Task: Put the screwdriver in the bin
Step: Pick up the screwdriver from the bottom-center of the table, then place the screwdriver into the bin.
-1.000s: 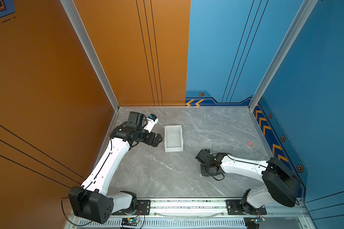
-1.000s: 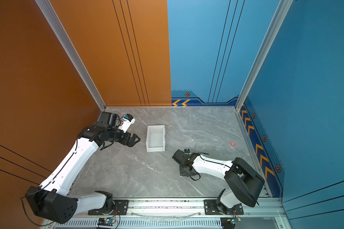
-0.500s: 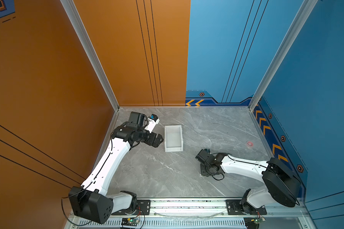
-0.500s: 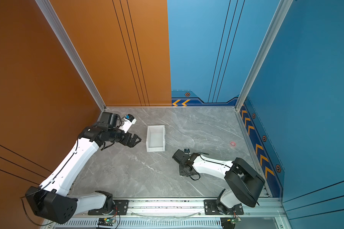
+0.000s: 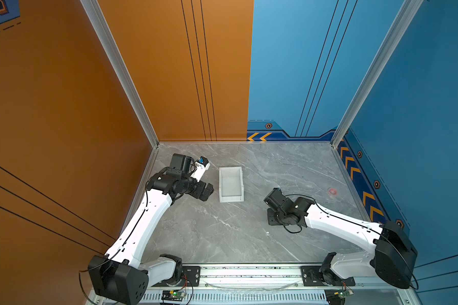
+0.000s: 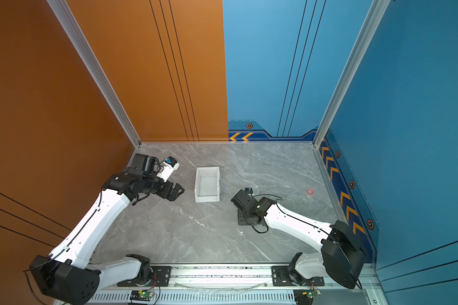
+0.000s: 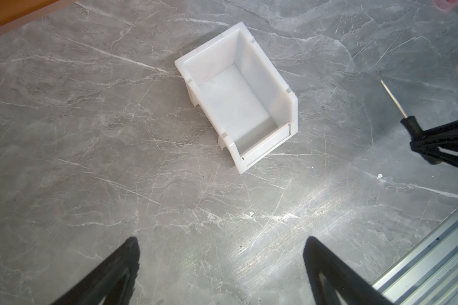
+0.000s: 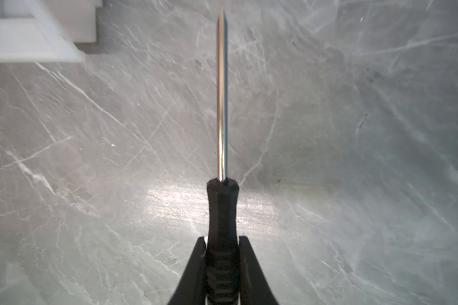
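Gripping the screwdriver [image 8: 222,206] handle, right tool [image 8: 221,244] sits near bin [image 7: 251,66]

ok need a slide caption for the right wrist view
Right gripper shut on the screwdriver handle, shaft pointing out over the grey table, bin corner nearby.

Grey marble-pattern tabletop [image 5: 222,232], white veins, scuffed and glary near the front rail. White bin [image 5: 231,184] sits upright and open-topped on it, left of centre, nothing visible inside [image 7: 236,105]. Small red spot [image 5: 332,191] lies well apart, near the right wall.
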### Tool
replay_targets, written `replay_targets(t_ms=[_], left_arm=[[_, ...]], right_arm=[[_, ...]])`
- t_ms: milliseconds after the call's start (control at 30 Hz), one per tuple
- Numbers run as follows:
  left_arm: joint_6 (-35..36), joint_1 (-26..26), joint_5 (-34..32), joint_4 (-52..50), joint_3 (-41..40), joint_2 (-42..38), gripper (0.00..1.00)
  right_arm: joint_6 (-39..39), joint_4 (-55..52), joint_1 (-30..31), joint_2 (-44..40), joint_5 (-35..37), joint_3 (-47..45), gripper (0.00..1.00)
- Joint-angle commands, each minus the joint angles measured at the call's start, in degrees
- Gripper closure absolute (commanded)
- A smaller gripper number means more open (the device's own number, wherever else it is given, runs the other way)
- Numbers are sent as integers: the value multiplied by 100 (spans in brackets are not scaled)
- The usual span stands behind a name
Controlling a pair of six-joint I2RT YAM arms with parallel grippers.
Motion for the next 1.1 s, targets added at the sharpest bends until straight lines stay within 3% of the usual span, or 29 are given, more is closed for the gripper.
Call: replay_targets(t_ms=[0,233,600,833,1067], left_arm=[[270,31,-273,-91,-246,-191,2],[296,153,-515,41,-631,-460,2],[25,620,-399,67,-386,-330,2],[-44,651,-248,63,-287,-316,2],[-102,660,-154,59,-229,-347,2]], right_arm=[[-397,-451,-92,49,268,572,85],[-934,-672,-133,1012,184,2025,84],[-1402,-680,76,2997,-235,4431,84],[-1451,-678,141,3951,-443,5398,84],[-1487,-678,163,4494,-418,5683,84]])
